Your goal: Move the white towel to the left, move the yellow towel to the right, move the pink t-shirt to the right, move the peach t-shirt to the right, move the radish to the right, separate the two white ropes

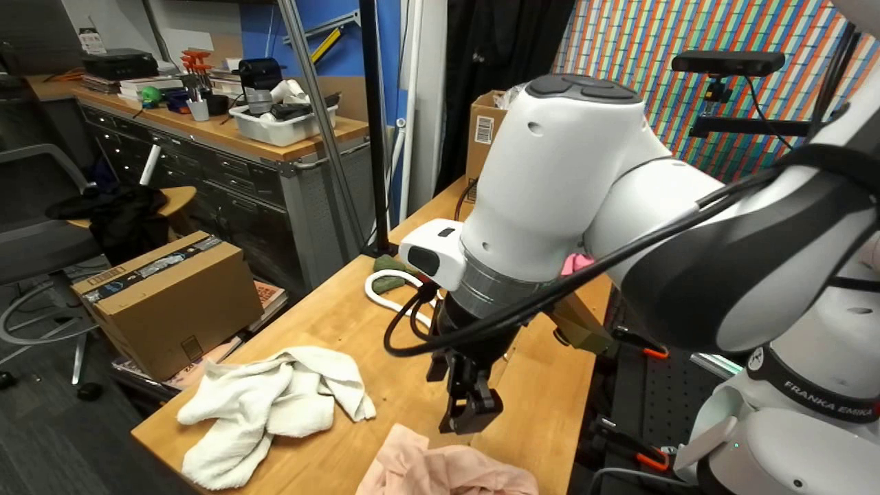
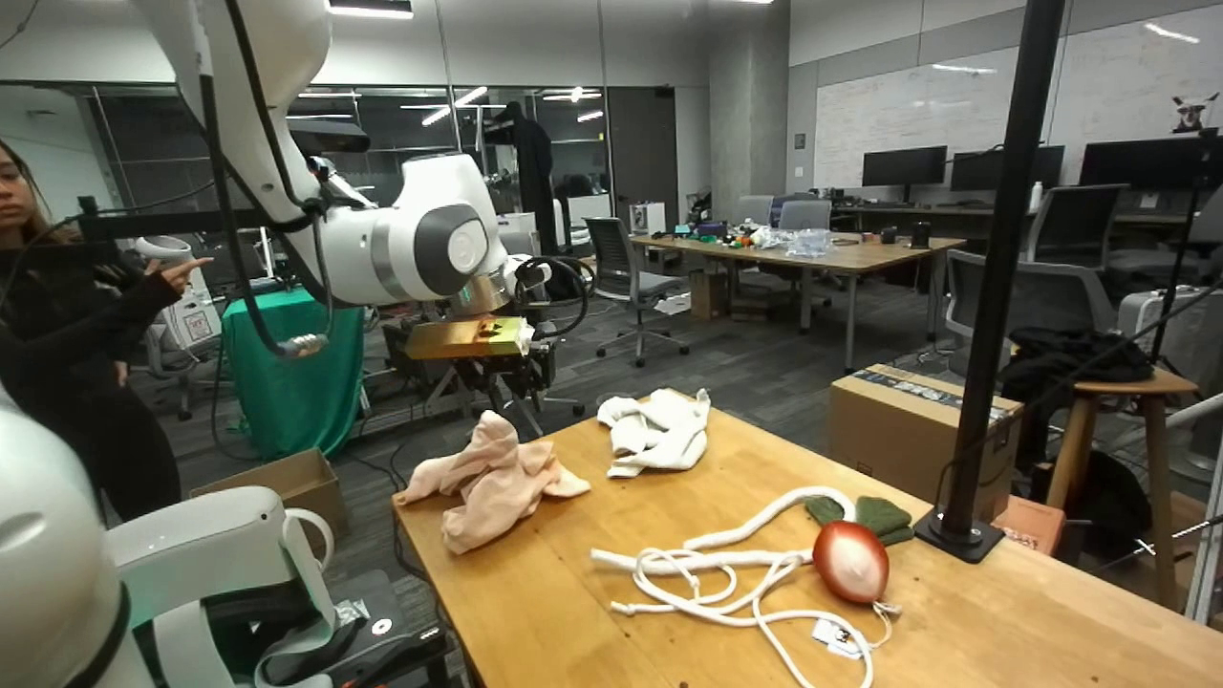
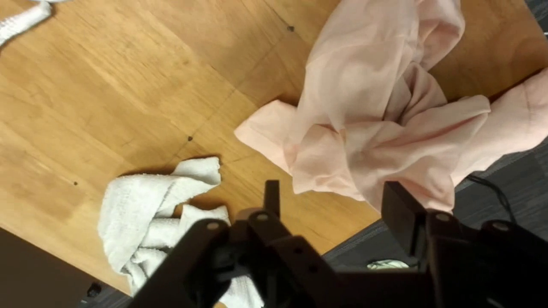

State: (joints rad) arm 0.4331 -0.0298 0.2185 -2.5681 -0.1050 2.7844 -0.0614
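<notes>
Peach t-shirt (image 3: pixel 376 107) crumpled on table (image 3: pixel 128 107), white towel (image 2: pixel 659 435) nearby, fingers (image 3: pixel 399 216) apart.

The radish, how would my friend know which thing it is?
In an exterior view, find the near wooden table, then the black pole at its edge. Near that pole, beside white ropes and dark green leafy pieces, sits the radish: the only round, glossy red thing there.

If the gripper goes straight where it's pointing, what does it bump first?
Probably the peach t-shirt, whose edge shows between the open jaws in the wrist view; depth is unclear, so maybe the table beside it.
</notes>
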